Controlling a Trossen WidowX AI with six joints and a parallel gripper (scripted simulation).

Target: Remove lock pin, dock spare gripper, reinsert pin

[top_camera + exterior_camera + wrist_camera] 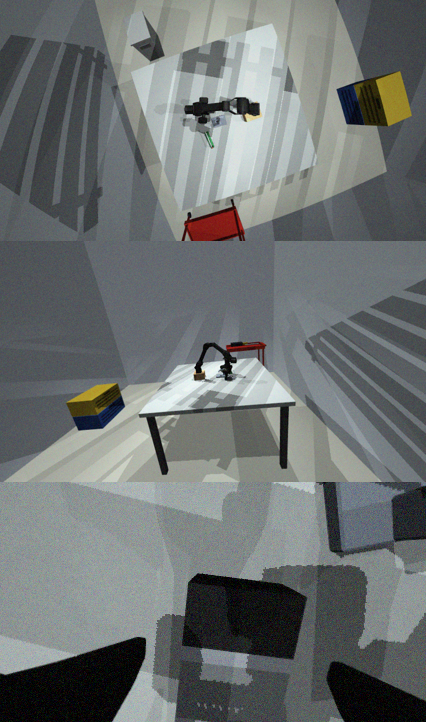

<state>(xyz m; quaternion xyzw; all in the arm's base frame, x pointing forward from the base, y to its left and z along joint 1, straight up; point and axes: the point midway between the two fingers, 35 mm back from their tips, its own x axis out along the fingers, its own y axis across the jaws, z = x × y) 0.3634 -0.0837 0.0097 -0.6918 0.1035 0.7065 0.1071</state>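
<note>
My pincer stands wide apart, gripping nothing, above the dark spare gripper, which only the wrist view shows clearly. From the top view I see the green pin lying on the tabletop, just beside the grey socket.

One table, one cart, one pin.
</note>
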